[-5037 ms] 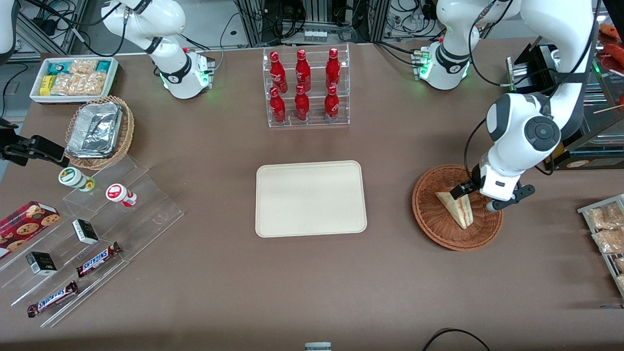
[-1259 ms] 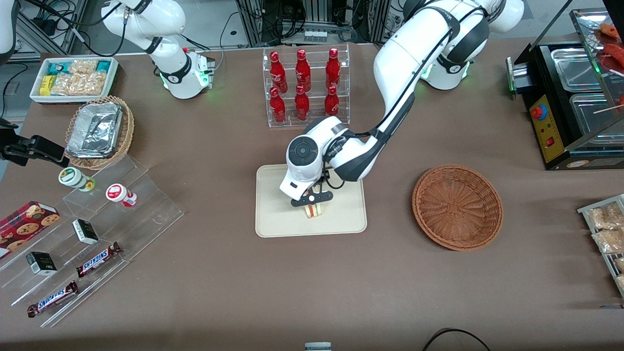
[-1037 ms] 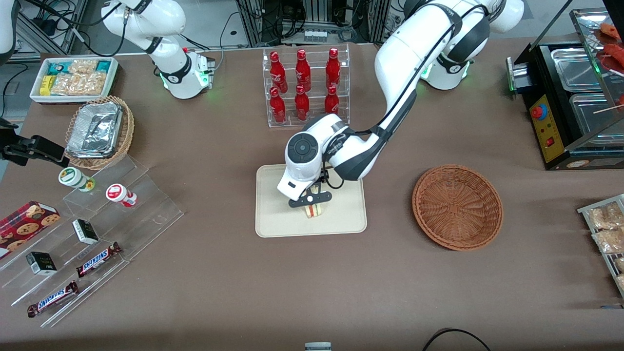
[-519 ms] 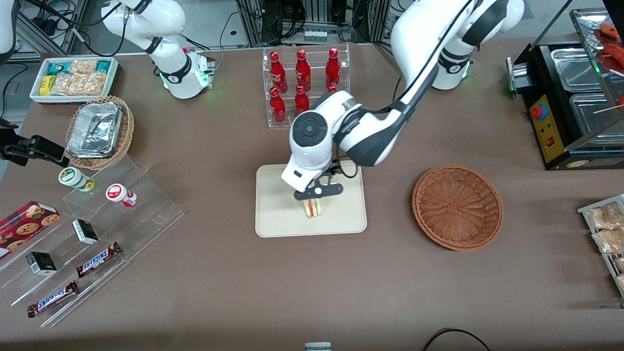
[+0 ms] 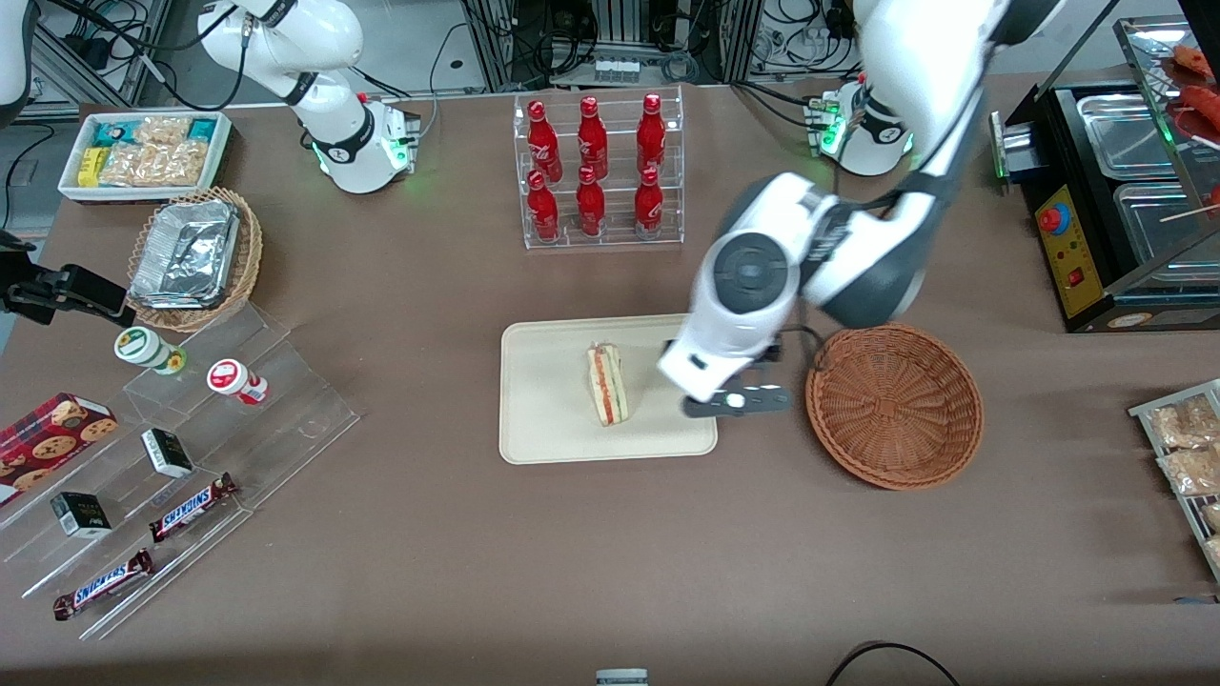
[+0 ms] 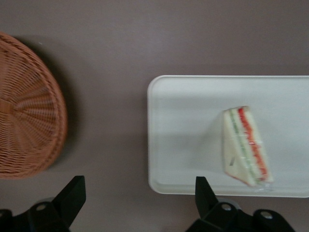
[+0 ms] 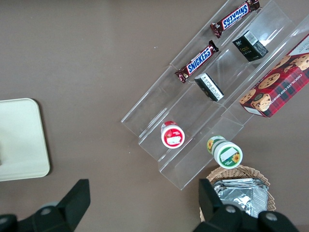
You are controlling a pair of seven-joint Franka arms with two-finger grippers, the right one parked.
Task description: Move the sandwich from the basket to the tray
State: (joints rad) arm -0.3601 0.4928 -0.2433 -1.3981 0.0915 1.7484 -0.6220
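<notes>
The sandwich, a pale wedge with red, green and cream layers on its edge, lies on the cream-beige tray near its middle. It also shows in the left wrist view on the tray. The reddish-brown wicker basket is empty; it shows in the left wrist view too. My left gripper is open and empty, raised above the gap between the tray's edge and the basket. In the left wrist view the gripper has its fingers wide apart over bare table.
A clear rack of red bottles stands farther from the front camera than the tray. Toward the parked arm's end are a foil-filled wicker basket, a white snack box and acrylic steps with snacks. A food warmer stands toward the working arm's end.
The gripper let go of the sandwich on the tray, rose, and moved off toward the basket. The sandwich now lies uncovered on the tray.
</notes>
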